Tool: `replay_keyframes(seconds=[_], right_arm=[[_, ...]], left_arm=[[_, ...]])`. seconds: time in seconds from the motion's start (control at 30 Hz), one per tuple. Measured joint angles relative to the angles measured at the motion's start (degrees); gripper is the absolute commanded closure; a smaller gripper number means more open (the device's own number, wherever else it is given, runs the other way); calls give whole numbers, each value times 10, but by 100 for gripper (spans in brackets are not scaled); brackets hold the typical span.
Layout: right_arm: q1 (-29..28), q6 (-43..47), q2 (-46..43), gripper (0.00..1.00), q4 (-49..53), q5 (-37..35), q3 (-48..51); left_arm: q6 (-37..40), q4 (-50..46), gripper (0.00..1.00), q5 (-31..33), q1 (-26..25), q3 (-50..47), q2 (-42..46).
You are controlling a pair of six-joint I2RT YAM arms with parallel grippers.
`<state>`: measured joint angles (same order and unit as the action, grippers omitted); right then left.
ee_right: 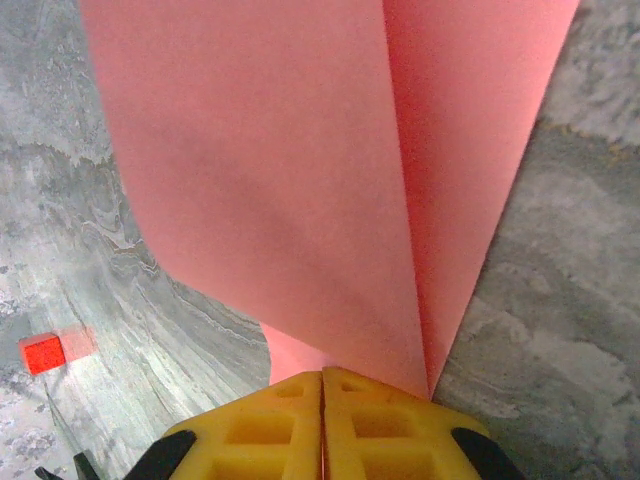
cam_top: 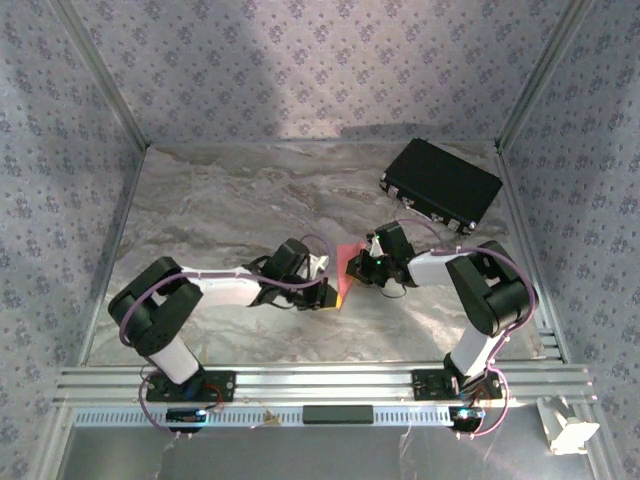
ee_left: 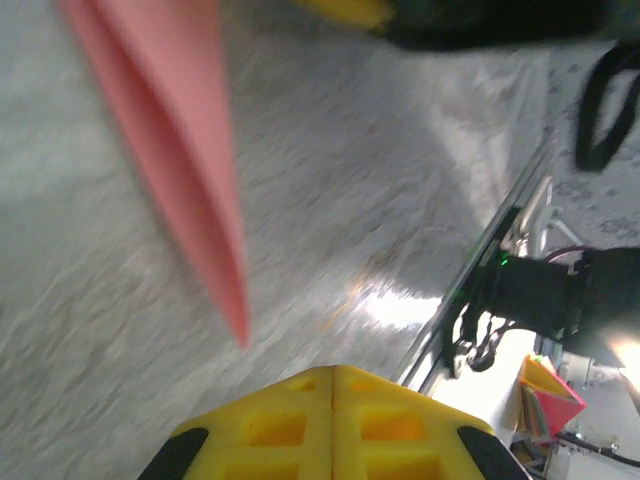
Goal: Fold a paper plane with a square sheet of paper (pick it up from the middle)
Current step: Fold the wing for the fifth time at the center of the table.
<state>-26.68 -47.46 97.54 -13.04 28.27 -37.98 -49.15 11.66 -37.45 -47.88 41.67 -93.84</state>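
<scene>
- Two yellow-fingered grippers meet near the middle of the table. The right gripper (ee_right: pixel 322 378) is clenched, its jaws pressed flat together on the near edge of the pink sheet of paper (ee_right: pixel 300 170), right where a long crease runs away from the fingers.
- The left gripper (ee_left: pixel 333 372) is also pressed closed, with nothing visible between its fingers. A narrow, pointed fold of the paper hangs ahead of it, apart from the fingertips.
- From above, the paper sits between the two wrists, over the marble tabletop (cam_top: pixel 230 200). It appears raised off the surface, though whether any edge touches is unclear.
- Farther out, a small red block (ee_right: pixel 42 352) lies on the marble to the left of the right gripper's view. A black case (cam_top: pixel 441 185) rests at the far right corner, well apart from both arms.
- Progress, as a judgement: the sheet is picked up and carries at least a centre crease, so folding is under way. No finished dart shows yet, so the nose and wing folds look unfinished.
</scene>
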Motion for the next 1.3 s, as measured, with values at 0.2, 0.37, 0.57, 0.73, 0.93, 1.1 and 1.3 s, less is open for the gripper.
replay_keyframes(seconds=[0.2, 0.37, 0.57, 0.73, 0.93, 1.1, 1.3], right_arm=[[0, 0, 0, 90, 0, 0, 0], [0, 0, 0, 90, 0, 0, 0], [0, 0, 0, 90, 0, 0, 0], [-1, 0, 0, 90, 0, 0, 0], [-1, 0, 0, 90, 0, -2, 0], [-1, 0, 0, 90, 0, -2, 0], [-1, 0, 0, 90, 0, -2, 0]], left_arm=[[-4, 17, 94, 2, 2, 83, -67], [-15, 24, 94, 15, 2, 90, -111], [-12, 17, 94, 31, 2, 111, -131], [-4, 16, 94, 35, 2, 119, -138], [7, 1, 94, 41, 2, 118, -156], [18, 9, 94, 45, 2, 105, -156], [22, 31, 95, 56, 0, 70, -134]])
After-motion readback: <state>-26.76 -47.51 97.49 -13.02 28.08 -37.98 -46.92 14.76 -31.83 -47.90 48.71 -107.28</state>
